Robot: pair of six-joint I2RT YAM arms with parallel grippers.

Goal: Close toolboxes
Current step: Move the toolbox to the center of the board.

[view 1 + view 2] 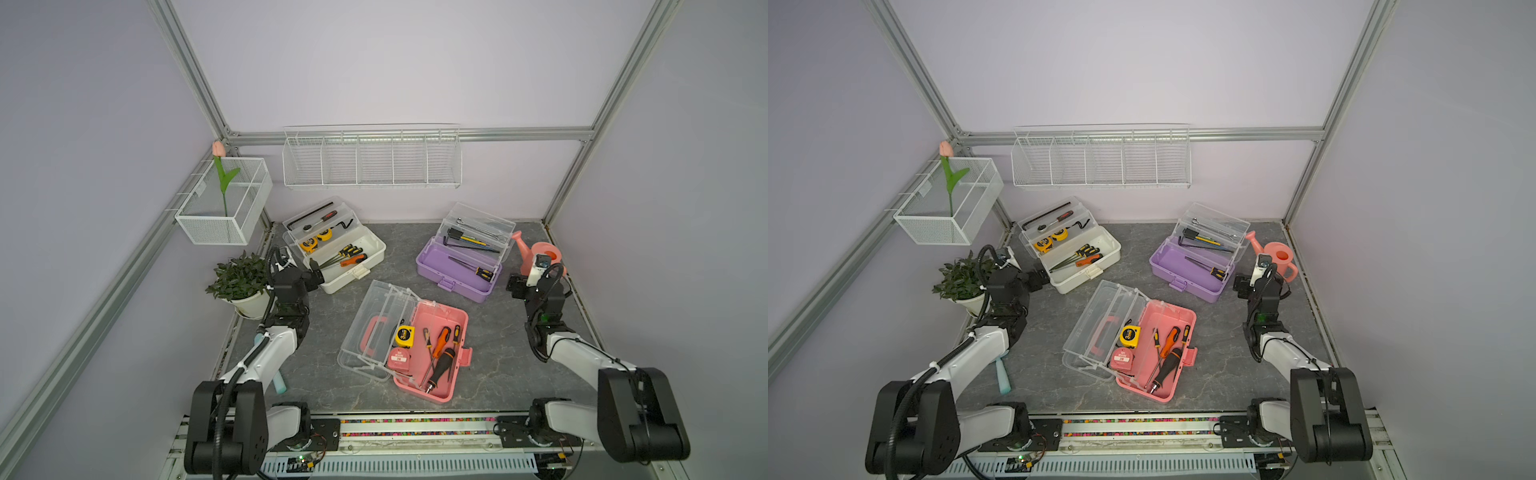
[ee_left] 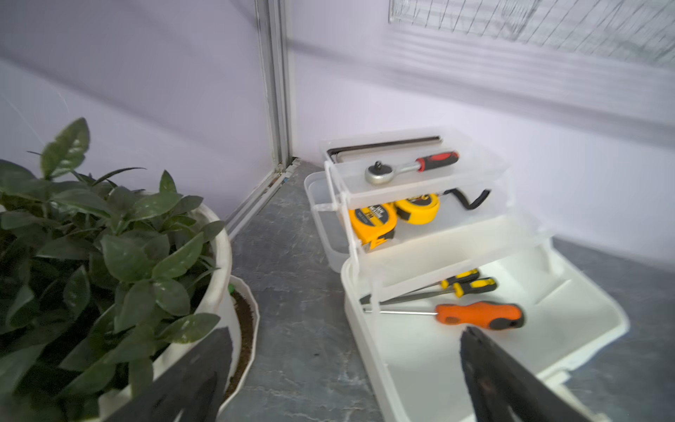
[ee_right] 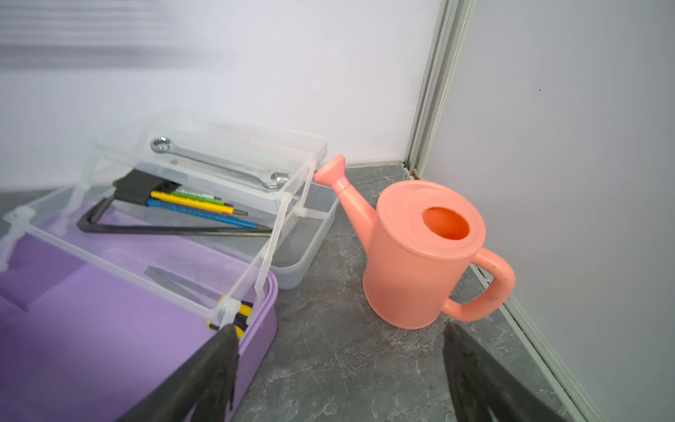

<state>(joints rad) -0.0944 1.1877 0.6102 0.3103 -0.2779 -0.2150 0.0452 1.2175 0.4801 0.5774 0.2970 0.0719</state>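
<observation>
- standing wide apart, the jaws of the left gripper [image 2: 345, 336] hold nothing.
- the white toolbox [image 1: 376, 254] sits far left with its lid and trays fanned open. in the left wrist view its near left end wall runs between the two fingers: one hangs over the box's base, the other is beside the potted plant [image 2: 109, 255].
- neither finger touches that wall.
- the right gripper [image 3: 339, 329] is also spread wide and empty, at the right end of the open purple toolbox [image 1: 440, 272], far right. one finger hangs over the box's near right corner, the other over bare table [image 1: 498, 353] near the watering can [image 3: 420, 255].
- the pink toolbox [image 1: 442, 332] lies open near centre, well apart from both grippers.
</observation>
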